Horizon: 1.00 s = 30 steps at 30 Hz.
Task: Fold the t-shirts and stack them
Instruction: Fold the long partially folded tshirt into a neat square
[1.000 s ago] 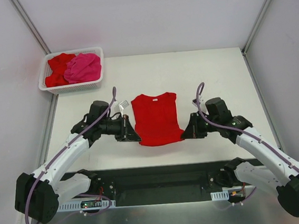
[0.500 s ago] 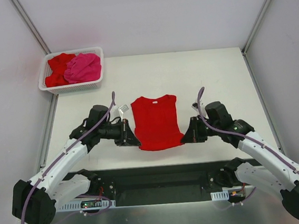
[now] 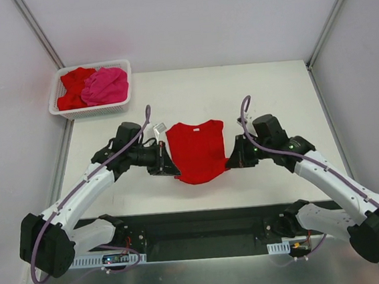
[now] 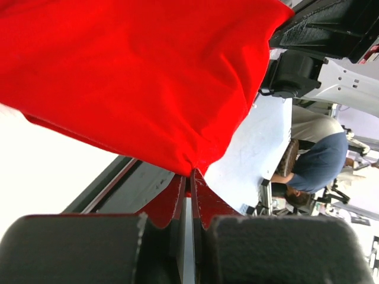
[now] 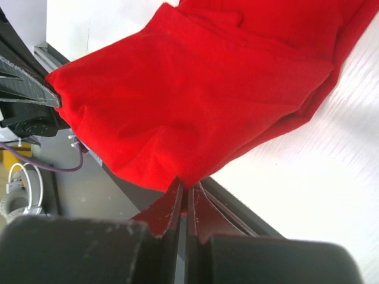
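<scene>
A bright red t-shirt [image 3: 198, 150] lies spread between the two arms in the middle of the table, collar away from the bases. My left gripper [image 3: 176, 173] is shut on its lower left corner, the cloth [image 4: 142, 83] pinched at the fingertips. My right gripper [image 3: 229, 163] is shut on the lower right corner of the same red shirt [image 5: 195, 106]. The held hem is lifted off the table. More t-shirts, a red one [image 3: 73, 86] and a hot pink one [image 3: 105, 85], lie bunched in the basket.
A white lattice basket [image 3: 90, 111] stands at the table's far left corner. The black base rail [image 3: 205, 231] runs along the near edge. White walls close in both sides and the back.
Both grippers dipped toward the near edge half a second ago, then moved away from the bases with the hem, which is drawn further up over the shirt.
</scene>
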Tool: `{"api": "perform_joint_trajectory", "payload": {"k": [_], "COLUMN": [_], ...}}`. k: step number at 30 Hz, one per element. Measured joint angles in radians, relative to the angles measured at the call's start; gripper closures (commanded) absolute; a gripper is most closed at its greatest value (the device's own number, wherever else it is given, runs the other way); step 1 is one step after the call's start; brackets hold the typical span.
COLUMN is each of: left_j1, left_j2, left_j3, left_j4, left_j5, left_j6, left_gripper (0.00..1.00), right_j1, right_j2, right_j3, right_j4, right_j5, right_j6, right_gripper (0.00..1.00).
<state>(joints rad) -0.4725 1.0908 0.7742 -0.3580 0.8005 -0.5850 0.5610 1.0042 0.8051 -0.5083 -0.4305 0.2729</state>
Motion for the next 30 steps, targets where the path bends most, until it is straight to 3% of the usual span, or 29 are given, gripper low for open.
{"api": "perform_joint_trajectory", "payload": {"k": [13,30], "left_j1": [0.0,0.01], "left_j2": [0.097,0.167], "left_j3": [0.142,0.223], "left_j4": [-0.077,-0.155], "left_j5": [-0.081,-0.178], "left_j6": [0.126,0.23], "left_gripper": [1.0,1.0], "right_j1": [-0.002,-0.079], "right_j2": [0.167,0.2], "right_j3": [0.143,0.2], "right_j4": [0.003,-0.023], "right_j5": [0.05,0.083], "right_j6": [-0.076,-0.126], "right_gripper": [0.99,0.99]}}
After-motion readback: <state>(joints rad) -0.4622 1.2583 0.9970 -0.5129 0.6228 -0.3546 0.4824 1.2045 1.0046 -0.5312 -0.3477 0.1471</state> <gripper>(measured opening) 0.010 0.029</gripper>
